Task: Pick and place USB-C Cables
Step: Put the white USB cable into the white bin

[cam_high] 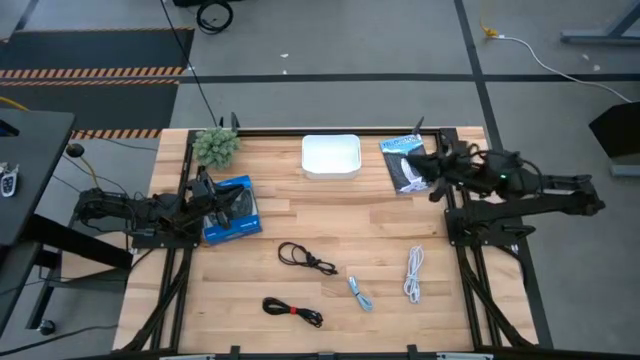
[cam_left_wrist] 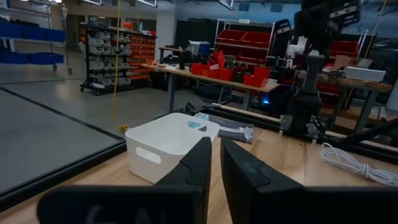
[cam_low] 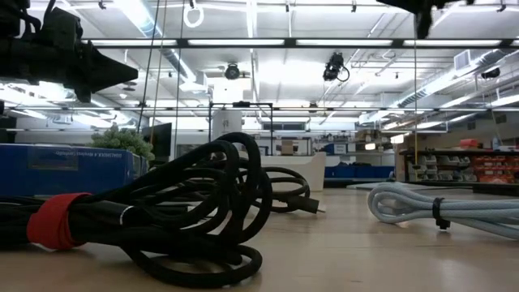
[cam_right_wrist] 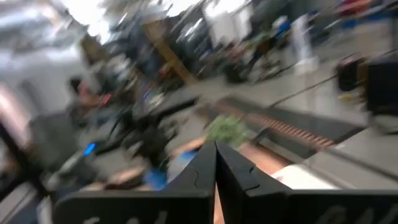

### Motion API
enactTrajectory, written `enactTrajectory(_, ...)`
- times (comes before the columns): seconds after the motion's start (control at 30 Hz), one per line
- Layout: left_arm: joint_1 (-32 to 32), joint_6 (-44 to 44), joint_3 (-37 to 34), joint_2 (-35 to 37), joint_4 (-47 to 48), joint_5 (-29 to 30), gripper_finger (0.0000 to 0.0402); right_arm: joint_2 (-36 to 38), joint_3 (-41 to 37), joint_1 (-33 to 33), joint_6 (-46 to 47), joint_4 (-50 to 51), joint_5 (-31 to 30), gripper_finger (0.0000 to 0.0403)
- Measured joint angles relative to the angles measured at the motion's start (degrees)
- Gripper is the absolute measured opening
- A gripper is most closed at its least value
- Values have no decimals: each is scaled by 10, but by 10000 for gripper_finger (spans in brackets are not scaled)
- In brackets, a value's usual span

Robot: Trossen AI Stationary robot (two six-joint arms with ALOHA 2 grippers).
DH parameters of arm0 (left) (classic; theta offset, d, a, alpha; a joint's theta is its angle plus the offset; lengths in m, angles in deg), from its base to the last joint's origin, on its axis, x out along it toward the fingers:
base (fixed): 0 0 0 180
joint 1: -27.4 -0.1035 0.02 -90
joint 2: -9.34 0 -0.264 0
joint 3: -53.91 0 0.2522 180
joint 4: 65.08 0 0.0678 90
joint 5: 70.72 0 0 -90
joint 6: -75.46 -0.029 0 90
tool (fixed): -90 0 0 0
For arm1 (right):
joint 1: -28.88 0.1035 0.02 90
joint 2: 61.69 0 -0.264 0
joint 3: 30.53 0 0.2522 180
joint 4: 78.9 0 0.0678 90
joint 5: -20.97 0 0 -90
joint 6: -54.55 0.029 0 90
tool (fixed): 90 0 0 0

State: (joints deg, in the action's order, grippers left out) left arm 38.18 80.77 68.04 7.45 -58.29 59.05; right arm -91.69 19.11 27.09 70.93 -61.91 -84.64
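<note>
Table [cam_high: 330,225]: pale wood planks inside a dark frame, seen from above.
Floor [cam_high: 350,40]: grey concrete with dark seams; a striped hazard mat [cam_high: 90,60] lay far left.
Room: in the low view, ceiling strip lights [cam_low: 243,42], shelving and a blue counter stood behind the table; the left wrist view showed red bins [cam_left_wrist: 242,46] and racks.
Left gripper [cam_high: 232,205]: at the left edge over a blue box [cam_high: 232,212], fingers nearly together with a slim gap, holding nothing.
Right gripper [cam_high: 418,170]: at the far right over a dark bag [cam_high: 403,160], fingers pressed together, empty; its wrist picture was blurred.
White bin [cam_high: 331,156]: far centre, between a small plant [cam_high: 216,146] and the bag.
Black cable [cam_high: 305,258]: loose coil at centre, near side of the bin.
Red-tie cable [cam_high: 292,311]: nearest edge, left of centre; in the low view it filled the foreground [cam_low: 162,215].
Blue cable [cam_high: 360,292]: just right of the red-tie cable, apart from it; pale loop at right in the low view [cam_low: 438,209].
White cable [cam_high: 414,273]: right of the blue one, near the right arm's base.
</note>
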Motion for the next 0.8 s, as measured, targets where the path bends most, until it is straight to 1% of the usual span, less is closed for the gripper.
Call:
enactTrajectory(0.13, 0, 0, 0, 0, 0, 0, 43, -82, 44, 10, -1, 36, 77, 21)
enactTrajectory(0.23, 0, 0, 0, 0, 0, 0, 43, -128, 71, 16, -11, 69, 115, 44)
enactTrajectory(0.33, 0, 0, 0, 0, 0, 0, 43, -160, 96, 17, -31, 122, 129, 86)
enactTrajectory(0.47, 0, 0, 0, 0, 0, 0, 43, -188, 124, 5, -78, 211, 150, 157)
enactTrajectory(0.6, 0, 0, 0, 0, 0, 0, 43, -213, 141, -9, -116, 289, 209, 224)
enactTrajectory(0.7, 0, 0, 0, 0, 0, 0, 43, -237, 141, -10, -136, 345, 252, 267)
enactTrajectory(0.8, 0, 0, 0, 0, 0, 0, 43, -273, 142, 0, -165, 412, 266, 298)
